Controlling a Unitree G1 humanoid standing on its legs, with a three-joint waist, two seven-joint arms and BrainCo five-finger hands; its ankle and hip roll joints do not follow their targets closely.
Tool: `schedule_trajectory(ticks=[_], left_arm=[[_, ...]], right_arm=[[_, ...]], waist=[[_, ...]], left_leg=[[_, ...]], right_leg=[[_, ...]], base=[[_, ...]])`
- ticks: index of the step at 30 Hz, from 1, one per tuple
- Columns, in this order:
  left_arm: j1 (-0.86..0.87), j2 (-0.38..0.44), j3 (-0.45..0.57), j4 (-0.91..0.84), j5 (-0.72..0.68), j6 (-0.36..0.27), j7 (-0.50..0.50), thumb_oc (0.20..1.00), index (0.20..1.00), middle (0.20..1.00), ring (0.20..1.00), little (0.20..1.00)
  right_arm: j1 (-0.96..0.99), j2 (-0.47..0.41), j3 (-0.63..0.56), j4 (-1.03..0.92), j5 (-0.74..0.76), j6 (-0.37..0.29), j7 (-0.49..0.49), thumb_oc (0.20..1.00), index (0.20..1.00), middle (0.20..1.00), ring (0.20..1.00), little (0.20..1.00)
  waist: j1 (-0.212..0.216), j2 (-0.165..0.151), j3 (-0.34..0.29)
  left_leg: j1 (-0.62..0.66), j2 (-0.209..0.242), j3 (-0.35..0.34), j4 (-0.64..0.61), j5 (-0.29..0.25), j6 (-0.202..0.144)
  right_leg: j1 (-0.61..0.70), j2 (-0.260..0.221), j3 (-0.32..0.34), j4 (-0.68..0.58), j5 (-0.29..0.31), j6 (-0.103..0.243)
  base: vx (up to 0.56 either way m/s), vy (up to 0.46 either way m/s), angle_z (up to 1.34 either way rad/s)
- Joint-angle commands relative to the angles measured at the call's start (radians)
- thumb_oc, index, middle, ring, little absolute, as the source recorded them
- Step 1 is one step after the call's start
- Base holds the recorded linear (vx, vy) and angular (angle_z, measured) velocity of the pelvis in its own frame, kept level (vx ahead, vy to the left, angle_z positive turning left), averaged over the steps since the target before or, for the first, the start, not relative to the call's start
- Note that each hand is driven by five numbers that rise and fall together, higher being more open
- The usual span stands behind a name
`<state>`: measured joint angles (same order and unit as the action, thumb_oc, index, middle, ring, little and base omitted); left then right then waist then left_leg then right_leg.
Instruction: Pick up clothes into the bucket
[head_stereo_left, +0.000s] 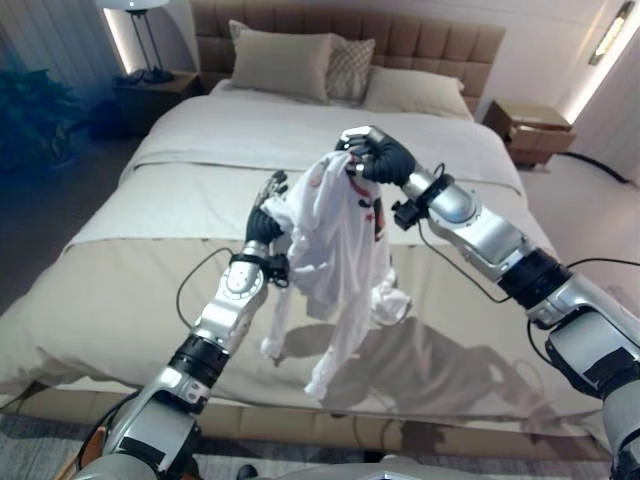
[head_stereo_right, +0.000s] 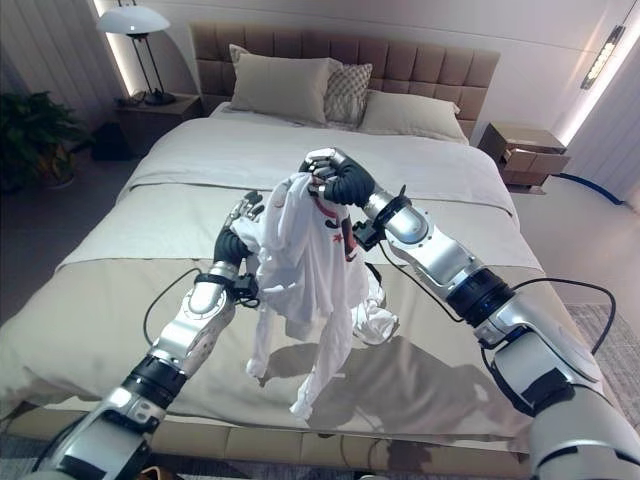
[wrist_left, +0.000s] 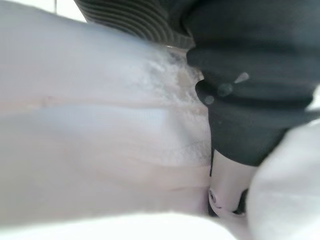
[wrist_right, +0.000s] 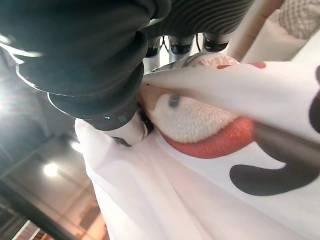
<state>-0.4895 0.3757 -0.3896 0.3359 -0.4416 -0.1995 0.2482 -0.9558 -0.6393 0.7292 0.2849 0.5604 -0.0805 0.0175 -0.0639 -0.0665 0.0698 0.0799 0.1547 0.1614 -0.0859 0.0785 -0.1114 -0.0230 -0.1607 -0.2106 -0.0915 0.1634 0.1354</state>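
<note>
Held up over the near edge of the bed (head_stereo_left: 150, 310): a white shirt (head_stereo_right: 315, 270) with red and black print, clear of the cover, sleeves and hem dangling towards the foot of the mattress. Right hand (head_stereo_right: 335, 180) clenched on the collar end, at the top of the bundle; seen close in the right wrist view, fingers (wrist_right: 172, 45) curled over a fold of cloth with the red trim pinched under them. Left hand (head_stereo_left: 268, 215) lower and on the robot's left, at the shirt's side; fingers buried in cloth, so grip there cannot be told, and the left wrist view gives little but white fabric against the hand's own dark fingers. No bucket to be seen in any view.

Step in hand, by the look of it: lifting the garment free before carrying it off. To do it well:

- Keep the right-hand pinch firm; probably the main bearer of the load.
- Raise enough for the lowest sleeve to clear the bed edge, else likely drag or snag.
- Gather loose folds with the left hand, so nothing trails over a rim later.
- Turn slowly; limp cloth swings and may slip from a shallow hold.
- Find the bucket first, then lower the shirt in hem first.
</note>
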Motion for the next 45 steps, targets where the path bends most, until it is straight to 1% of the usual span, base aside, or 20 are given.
schedule_trajectory(ticks=[1, 5, 7, 8, 10, 11, 12, 14, 15, 18, 19, 22, 27, 28, 29, 30, 32, 33, 38, 45], left_arm=[[-0.205, 0.016, -0.072, 0.051, 0.100, -0.015, 0.007, 1.000, 1.000, 1.000, 1.000, 1.000], [-0.227, 0.002, -0.118, 0.086, 0.073, -0.002, -0.032, 1.000, 1.000, 1.000, 1.000, 1.000], [-0.239, -0.002, -0.169, 0.119, -0.086, 0.007, -0.128, 1.000, 1.000, 1.000, 1.000, 1.000], [-0.240, -0.002, -0.169, 0.120, -0.087, 0.007, -0.129, 1.000, 1.000, 1.000, 1.000, 1.000], [-0.236, -0.001, -0.216, 0.158, -0.272, 0.042, -0.246, 1.000, 1.000, 1.000, 1.000, 1.000], [-0.236, 0.000, -0.216, 0.158, -0.272, 0.041, -0.247, 1.000, 1.000, 1.000, 1.000, 1.000], [-0.218, -0.004, -0.239, 0.175, -0.376, 0.076, -0.346, 1.000, 1.000, 1.000, 1.000, 1.000], [-0.210, 0.000, -0.256, 0.185, -0.391, 0.089, -0.382, 1.000, 1.000, 1.000, 1.000, 1.000], [-0.196, 0.003, -0.289, 0.206, -0.409, 0.116, -0.453, 1.000, 1.000, 1.000, 1.000, 1.000], [-0.187, -0.006, -0.309, 0.227, -0.428, 0.136, -0.505, 1.000, 1.000, 1.000, 1.000, 1.000], [-0.185, -0.017, -0.331, 0.234, -0.463, 0.167, -0.565, 1.000, 1.000, 1.000, 1.000, 1.000], [-0.190, -0.024, -0.359, 0.233, -0.475, 0.185, -0.624, 1.000, 1.000, 1.000, 1.000, 1.000], [-0.197, -0.015, -0.354, 0.237, -0.437, 0.133, -0.613, 1.000, 1.000, 1.000, 1.000, 1.000], [-0.197, -0.024, -0.332, 0.247, -0.420, 0.106, -0.589, 0.388, 0.388, 0.388, 0.388, 0.388], [-0.197, -0.025, -0.332, 0.248, -0.419, 0.105, -0.589, 0.388, 0.388, 0.388, 0.388, 0.388], [-0.196, -0.033, -0.314, 0.262, -0.407, 0.092, -0.567, 0.200, 0.200, 0.200, 0.200, 0.200], [-0.180, -0.069, -0.226, 0.302, -0.386, 0.045, -0.501, 0.200, 0.200, 0.200, 0.200, 0.200], [-0.164, -0.079, -0.200, 0.303, -0.388, 0.040, -0.485, 0.200, 0.200, 0.200, 0.200, 0.200], [-0.116, -0.102, -0.138, 0.304, -0.383, 0.026, -0.456, 0.200, 0.200, 0.200, 0.200, 0.200], [0.072, -0.099, 0.034, 0.206, -0.451, -0.009, -0.425, 0.200, 0.200, 0.200, 0.200, 0.200]], right_arm=[[-0.129, 0.000, -0.023, -0.054, 0.002, -0.048, -0.002, 0.200, 0.200, 0.200, 0.200, 0.200], [-0.138, 0.010, -0.019, -0.061, 0.016, -0.053, 0.000, 0.200, 0.200, 0.200, 0.200, 0.200], [-0.140, 0.017, -0.013, -0.069, 0.045, -0.055, 0.006, 0.200, 0.200, 0.200, 0.200, 0.200], [-0.140, 0.017, -0.013, -0.069, 0.046, -0.055, 0.006, 0.200, 0.200, 0.200, 0.200, 0.200], [-0.139, 0.042, 0.000, -0.081, 0.087, -0.067, 0.022, 0.200, 0.200, 0.200, 0.200, 0.200], [-0.139, 0.043, 0.000, -0.081, 0.087, -0.067, 0.022, 0.200, 0.200, 0.200, 0.200, 0.200], [-0.156, 0.064, 0.011, -0.085, 0.101, -0.076, 0.033, 0.200, 0.200, 0.200, 0.200, 0.200], [-0.158, 0.070, 0.012, -0.087, 0.108, -0.083, 0.040, 0.200, 0.200, 0.200, 0.200, 0.200], [-0.164, 0.081, 0.014, -0.083, 0.114, -0.092, 0.055, 0.200, 0.200, 0.200, 0.200, 0.200], [-0.169, 0.094, 0.013, -0.077, 0.115, -0.097, 0.065, 0.200, 0.200, 0.200, 0.200, 0.200], [-0.176, 0.101, 0.016, -0.081, 0.117, -0.098, 0.080, 0.200, 0.200, 0.200, 0.200, 0.200], [-0.173, 0.105, 0.012, -0.078, 0.117, -0.099, 0.100, 0.200, 0.200, 0.200, 0.200, 0.200], [-0.155, 0.110, 0.002, -0.075, 0.120, -0.098, 0.114, 0.200, 0.200, 0.200, 0.200, 0.200], [-0.148, 0.113, -0.002, -0.074, 0.122, -0.096, 0.118, 0.200, 0.200, 0.200, 0.200, 0.200], [-0.148, 0.113, -0.002, -0.074, 0.122, -0.096, 0.118, 0.200, 0.200, 0.200, 0.200, 0.200], [-0.143, 0.114, -0.007, -0.073, 0.121, -0.094, 0.117, 0.200, 0.200, 0.200, 0.200, 0.200], [-0.129, 0.111, -0.022, -0.078, 0.123, -0.094, 0.111, 0.200, 0.200, 0.200, 0.200, 0.200], [-0.125, 0.104, -0.029, -0.088, 0.125, -0.094, 0.108, 0.200, 0.200, 0.200, 0.200, 0.200], [-0.080, 0.070, -0.074, -0.119, 0.144, -0.093, 0.108, 0.200, 0.200, 0.200, 0.200, 0.200], [0.071, -0.010, -0.198, -0.194, 0.192, -0.097, 0.111, 0.200, 0.200, 0.200, 0.200, 0.200]], waist=[[0.014, -0.041, 0.033], [0.008, -0.039, 0.031], [0.000, -0.036, 0.028], [0.000, -0.036, 0.028], [-0.012, -0.033, 0.019], [-0.012, -0.033, 0.019], [-0.023, -0.035, 0.011], [-0.028, -0.035, 0.007], [-0.038, -0.036, -0.001], [-0.044, -0.037, -0.007], [-0.050, -0.038, -0.010], [-0.057, -0.037, -0.016], [-0.055, -0.037, -0.017], [-0.052, -0.039, -0.017], [-0.052, -0.039, -0.016], [-0.050, -0.039, -0.016], [-0.042, -0.044, -0.015], [-0.039, -0.045, -0.014], [-0.030, -0.047, -0.009], [0.000, -0.048, 0.004]], left_leg=[[-0.029, 0.017, -0.008, 0.067, -0.044, -0.014], [-0.030, 0.015, -0.008, 0.068, -0.044, -0.014], [-0.029, 0.014, -0.008, 0.065, -0.042, -0.014], [-0.029, 0.014, -0.008, 0.065, -0.042, -0.014], [-0.021, 0.014, -0.002, 0.059, -0.041, -0.016], [-0.021, 0.014, -0.002, 0.059, -0.041, -0.016], [-0.014, 0.015, 0.005, 0.055, -0.043, -0.018], [-0.010, 0.016, 0.009, 0.051, -0.043, -0.019], [-0.005, 0.016, 0.014, 0.048, -0.045, -0.019], [-0.003, 0.015, 0.016, 0.047, -0.046, -0.019], [-0.001, 0.014, 0.018, 0.044, -0.047, -0.018], [0.003, 0.013, 0.020, 0.041, -0.048, -0.018], [0.005, 0.011, 0.020, 0.040, -0.048, -0.017], [0.005, 0.011, 0.019, 0.040, -0.047, -0.017], [0.005, 0.011, 0.019, 0.040, -0.047, -0.017], [0.005, 0.010, 0.018, 0.039, -0.047, -0.016], [0.001, 0.010, 0.015, 0.040, -0.045, -0.016], [0.000, 0.010, 0.014, 0.041, -0.045, -0.015], [-0.002, 0.009, 0.010, 0.044, -0.046, -0.013], [-0.015, 0.010, -0.004, 0.055, -0.049, -0.012]], right_leg=[[0.092, -0.107, -0.081, 0.019, -0.017, 0.106], [0.093, -0.107, -0.082, 0.019, -0.016, 0.106], [0.090, -0.107, -0.079, 0.019, -0.014, 0.107], [0.090, -0.107, -0.078, 0.019, -0.014, 0.107], [0.089, -0.108, -0.072, 0.019, -0.012, 0.109], [0.089, -0.108, -0.072, 0.019, -0.012, 0.109], [0.089, -0.108, -0.067, 0.019, -0.012, 0.111], [0.089, -0.107, -0.064, 0.018, -0.013, 0.111], [0.088, -0.106, -0.057, 0.018, -0.014, 0.111], [0.087, -0.106, -0.052, 0.018, -0.014, 0.111], [0.087, -0.106, -0.050, 0.019, -0.014, 0.111], [0.087, -0.106, -0.048, 0.019, -0.015, 0.111], [0.089, -0.107, -0.050, 0.019, -0.015, 0.111], [0.091, -0.107, -0.052, 0.019, -0.016, 0.110], [0.092, -0.107, -0.053, 0.019, -0.016, 0.110], [0.092, -0.107, -0.054, 0.019, -0.016, 0.109], [0.092, -0.107, -0.054, 0.019, -0.017, 0.107], [0.092, -0.107, -0.054, 0.018, -0.017, 0.106], [0.096, -0.107, -0.058, 0.017, -0.019, 0.104], [0.103, -0.106, -0.075, 0.016, -0.028, 0.100]], base=[[0.00, 0.000, 0.00], [0.00, 0.000, 0.00], [0.00, 0.000, 0.00], [0.00, 0.000, 0.00], [0.00, 0.000, 0.00], [0.03, 0.010, -0.01], [0.03, 0.007, -0.03], [0.01, 0.005, -0.02], [0.02, 0.006, -0.05], [0.01, 0.005, -0.09], [0.00, 0.000, 0.00], [0.00, 0.000, 0.00], [0.00, 0.000, -0.01], [0.00, 0.000, 0.00], [0.00, 0.000, 0.00], [0.00, 0.000, 0.00], [0.00, 0.000, 0.00], [0.00, 0.000, 0.00], [0.00, 0.000, 0.00], [0.00, -0.006, 0.01]])
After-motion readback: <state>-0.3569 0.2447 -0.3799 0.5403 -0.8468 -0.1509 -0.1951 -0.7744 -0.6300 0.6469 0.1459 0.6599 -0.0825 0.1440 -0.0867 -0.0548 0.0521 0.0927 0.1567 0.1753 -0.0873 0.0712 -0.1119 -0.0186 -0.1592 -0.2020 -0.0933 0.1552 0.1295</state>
